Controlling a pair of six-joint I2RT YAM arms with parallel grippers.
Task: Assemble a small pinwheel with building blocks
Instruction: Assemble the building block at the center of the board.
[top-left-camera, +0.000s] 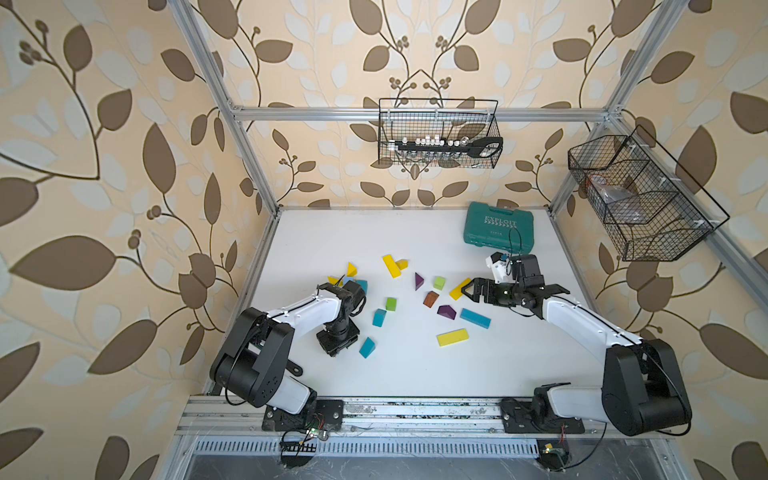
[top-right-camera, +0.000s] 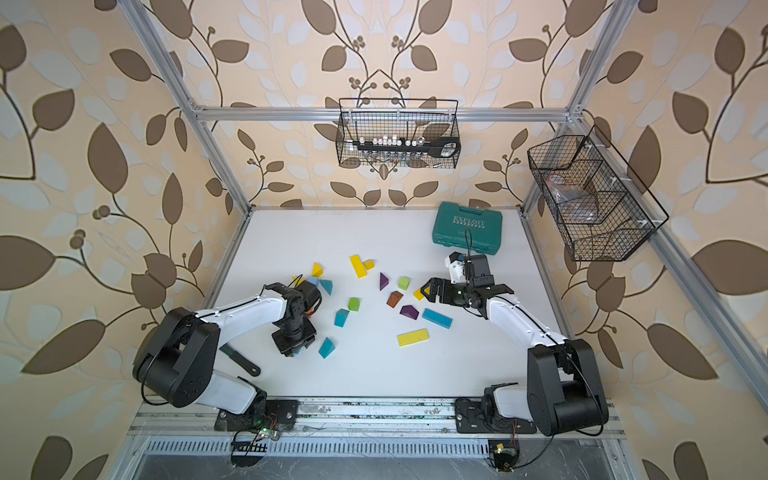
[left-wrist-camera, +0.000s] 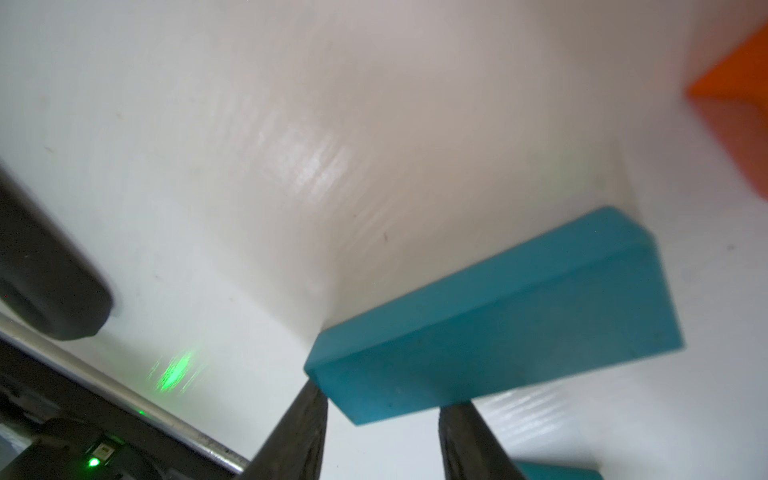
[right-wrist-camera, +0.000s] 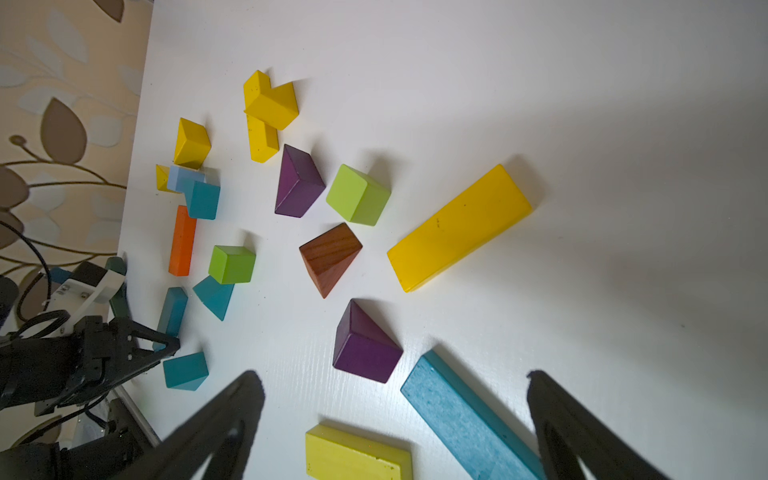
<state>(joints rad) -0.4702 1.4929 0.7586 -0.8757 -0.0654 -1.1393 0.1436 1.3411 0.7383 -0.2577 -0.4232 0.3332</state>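
Observation:
The building blocks lie loose across the white table (top-left-camera: 415, 374) in both top views. My left gripper (left-wrist-camera: 384, 399) points down near the table's left side and is shut on one end of a teal bar (left-wrist-camera: 498, 316); an orange bar (left-wrist-camera: 735, 104) lies beyond it. From above, the left gripper (top-left-camera: 337, 337) hides that bar. My right gripper (right-wrist-camera: 395, 378) hangs open and empty over a purple wedge (right-wrist-camera: 365, 345), a teal bar (right-wrist-camera: 465, 415) and a pale yellow bar (right-wrist-camera: 357, 457). A long yellow bar (right-wrist-camera: 457, 228), a brown wedge (right-wrist-camera: 330, 257) and a green cube (right-wrist-camera: 357, 195) lie farther out.
A teal case lettered EXPLOIT (top-left-camera: 498, 228) stands at the back right of the table. Wire baskets hang on the back wall (top-left-camera: 438, 133) and the right wall (top-left-camera: 640, 195). A black-handled tool (top-right-camera: 245, 363) lies by the left arm's base. Aluminium frame posts ring the table.

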